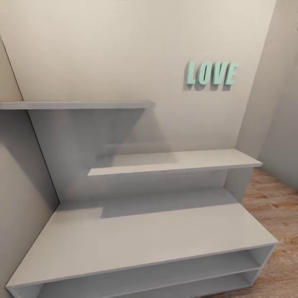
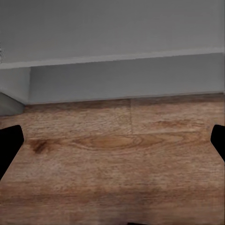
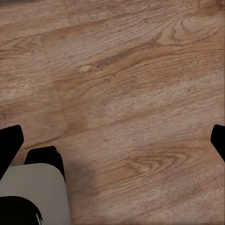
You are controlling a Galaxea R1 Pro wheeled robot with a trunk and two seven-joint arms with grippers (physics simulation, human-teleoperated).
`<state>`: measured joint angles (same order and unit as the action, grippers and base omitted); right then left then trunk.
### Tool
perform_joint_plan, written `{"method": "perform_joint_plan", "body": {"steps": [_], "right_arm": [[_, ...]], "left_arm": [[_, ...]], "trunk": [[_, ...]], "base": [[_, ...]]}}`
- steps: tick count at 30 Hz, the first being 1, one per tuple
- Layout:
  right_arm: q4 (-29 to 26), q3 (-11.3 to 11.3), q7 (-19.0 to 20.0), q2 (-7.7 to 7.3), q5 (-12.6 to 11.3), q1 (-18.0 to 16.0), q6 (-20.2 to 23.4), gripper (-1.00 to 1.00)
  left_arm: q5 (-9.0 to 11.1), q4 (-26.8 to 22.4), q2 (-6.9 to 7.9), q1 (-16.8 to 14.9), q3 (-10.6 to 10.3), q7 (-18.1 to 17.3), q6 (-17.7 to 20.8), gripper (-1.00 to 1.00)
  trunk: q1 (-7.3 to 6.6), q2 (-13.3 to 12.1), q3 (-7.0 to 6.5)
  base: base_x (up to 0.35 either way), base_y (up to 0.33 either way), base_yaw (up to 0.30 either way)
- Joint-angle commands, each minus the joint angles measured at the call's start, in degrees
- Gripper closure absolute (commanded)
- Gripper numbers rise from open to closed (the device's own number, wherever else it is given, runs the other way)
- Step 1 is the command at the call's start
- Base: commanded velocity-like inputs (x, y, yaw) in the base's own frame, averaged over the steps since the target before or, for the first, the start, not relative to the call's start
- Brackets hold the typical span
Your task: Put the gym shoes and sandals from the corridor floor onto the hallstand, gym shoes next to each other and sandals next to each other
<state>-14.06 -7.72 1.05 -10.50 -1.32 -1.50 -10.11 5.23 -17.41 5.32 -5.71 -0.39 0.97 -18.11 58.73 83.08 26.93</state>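
- The hallstand (image 1: 136, 231), a low, wide, light-grey shoe rack with a flat matte top, stands in the corner where two plain cream walls (image 1: 103, 45) meet; its top is bare, and two long open shelf compartments run one above the other under its front edge.
- Two thin grey floating shelves are fixed to the wall above it: the upper shelf (image 1: 78, 105) over the rack's left end, the lower shelf (image 1: 178, 161) over its right end.
- One set of raised mint-green block letters reading "LOVE" (image 1: 211, 74) sits on the wall above the lower shelf.
- The corridor floor (image 1: 273, 211), light brown wood-grain planks with knots and visible seams, shows past the rack's right end.
- The left tool (image 2: 112, 145) has its dark fingertips (image 2: 9, 145) wide apart over floor planks, facing a grey unit's base.
- The right tool (image 3: 112, 145) is likewise spread apart above the planks, beside a grey and black robot part (image 3: 33, 192).
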Motion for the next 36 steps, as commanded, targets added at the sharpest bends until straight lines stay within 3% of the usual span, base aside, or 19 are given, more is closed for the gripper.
{"method": "perform_joint_plan", "body": {"steps": [1,12,36], "right_arm": [[0.0,-0.01,0.0,0.0,0.0,0.0,0.0,-1.0],[0.0,0.03,0.11,0.03,0.0,0.0,-0.01,-1.0],[0.0,0.14,0.25,0.16,0.0,0.0,-0.01,-1.0]], "left_arm": [[0.0,0.0,0.0,0.0,0.0,0.0,0.0,-1.0],[0.02,0.08,0.03,0.0,0.03,0.0,0.0,-1.0],[-0.04,0.05,0.04,0.0,0.04,0.0,0.0,-1.0]], "trunk": [[0.0,0.0,0.0],[0.0,0.0,0.0],[0.0,0.0,0.0]], "base": [[-0.205,0.0,-0.001],[-0.154,0.0,-0.001],[-0.022,0.0,0.0]]}}
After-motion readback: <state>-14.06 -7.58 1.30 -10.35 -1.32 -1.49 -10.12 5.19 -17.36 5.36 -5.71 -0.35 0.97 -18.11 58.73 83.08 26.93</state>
